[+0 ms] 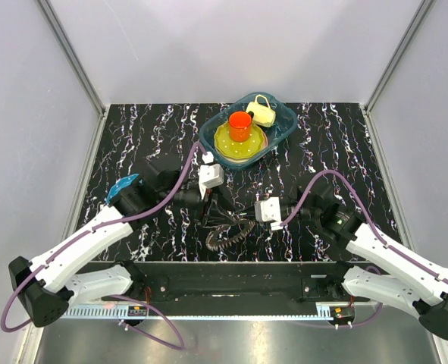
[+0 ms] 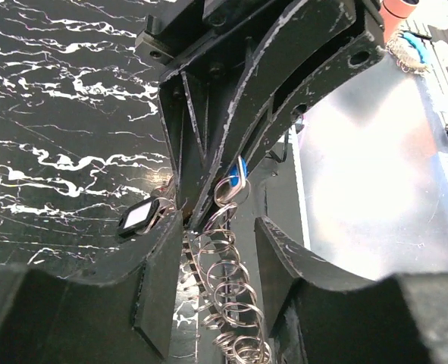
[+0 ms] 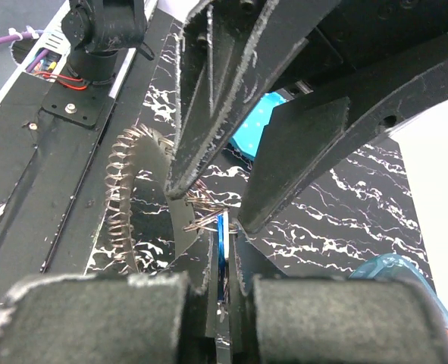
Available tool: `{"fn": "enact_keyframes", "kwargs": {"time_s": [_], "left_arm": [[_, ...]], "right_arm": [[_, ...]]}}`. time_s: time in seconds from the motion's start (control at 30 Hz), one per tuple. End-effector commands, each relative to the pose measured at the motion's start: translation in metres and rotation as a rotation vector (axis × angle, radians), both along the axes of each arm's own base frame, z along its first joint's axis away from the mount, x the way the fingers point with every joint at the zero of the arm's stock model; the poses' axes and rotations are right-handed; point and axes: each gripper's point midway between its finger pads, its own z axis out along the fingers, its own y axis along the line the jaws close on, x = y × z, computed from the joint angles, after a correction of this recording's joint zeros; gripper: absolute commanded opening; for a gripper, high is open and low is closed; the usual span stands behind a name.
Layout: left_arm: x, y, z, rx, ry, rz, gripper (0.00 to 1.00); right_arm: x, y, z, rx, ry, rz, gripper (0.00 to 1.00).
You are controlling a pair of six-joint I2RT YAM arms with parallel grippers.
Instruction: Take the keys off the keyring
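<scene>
Blue-headed key [image 3: 220, 258] in right gripper [image 3: 220, 231], wrist views only

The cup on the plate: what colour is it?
Orange; the cup shows best in the top external view.

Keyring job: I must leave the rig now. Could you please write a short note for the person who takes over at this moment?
Left gripper: jaws apart, straddling the keyring; no firm pinch visible.
Right gripper: shut on a thin blue piece at the ring, tips close to the left gripper's.
Keyring: near the front edge of the table, between both arms, wire coils packed around it.
Done: no key seen lying free.
Left: work the keys off the ring.
</scene>
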Motion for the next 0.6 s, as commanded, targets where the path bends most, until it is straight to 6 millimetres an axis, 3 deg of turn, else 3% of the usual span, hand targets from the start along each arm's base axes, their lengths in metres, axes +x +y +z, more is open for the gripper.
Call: {"fn": "enact_keyframes", "kwargs": {"time_s": [0.0,0.33,0.57], "left_arm": [[-0.011,-0.002,0.022,-0.054,-0.033,-0.086,0.44],[-0.021,-0.002,0.018,-0.062,0.003,-0.155,0.42],[-0.027,-0.002,0.012,-0.047,0.038,-0.184,0.41]], "right_arm": [[-0.006,0.002,0.039,0.099,-0.095,0.039,0.0],[-0.004,0.004,0.04,0.104,-0.101,0.031,0.0],[0.014,0.002,0.036,0.084,-0.118,-0.058,0.0]]}}
